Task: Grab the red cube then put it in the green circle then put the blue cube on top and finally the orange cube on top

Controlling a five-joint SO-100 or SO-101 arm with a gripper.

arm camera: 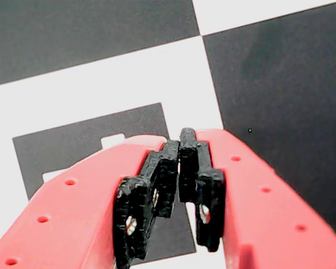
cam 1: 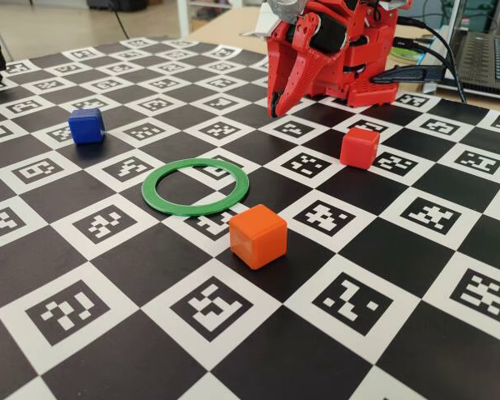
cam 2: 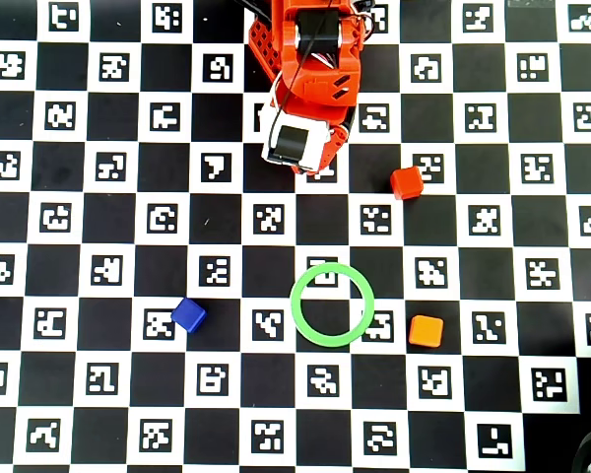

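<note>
The red arm point(cam 2: 310, 69) sits folded at the far end of the checkered bench point(cam 1: 150, 250), pincer point(cam 1: 276, 107) pointed down at the surface. In the wrist view the pincer point(arm camera: 179, 168) has its black pads point(arm camera: 157, 193) pressed together at the tips, nothing between them, hanging over a white square with a dark marker.

The red cube point(cam 1: 359, 147) rests on the bench, near the arm and to its right in the fixed view; from overhead the red cube point(cam 2: 407, 182) lies below and right of the arm's head, clear of it. The ring point(cam 1: 195, 186) lies flat mid-bench with only bench pattern inside it. The ring point(cam 2: 332, 304) in the overhead view has the orange cube point(cam 2: 426, 330) near its right side, not touching, and the blue cube point(cam 2: 188, 314) well off to its left. In the fixed view the orange cube point(cam 1: 257, 236) is nearest the camera, and the blue cube point(cam 1: 87, 125) sits far left. All three cubes stand apart, none stacked.
</note>
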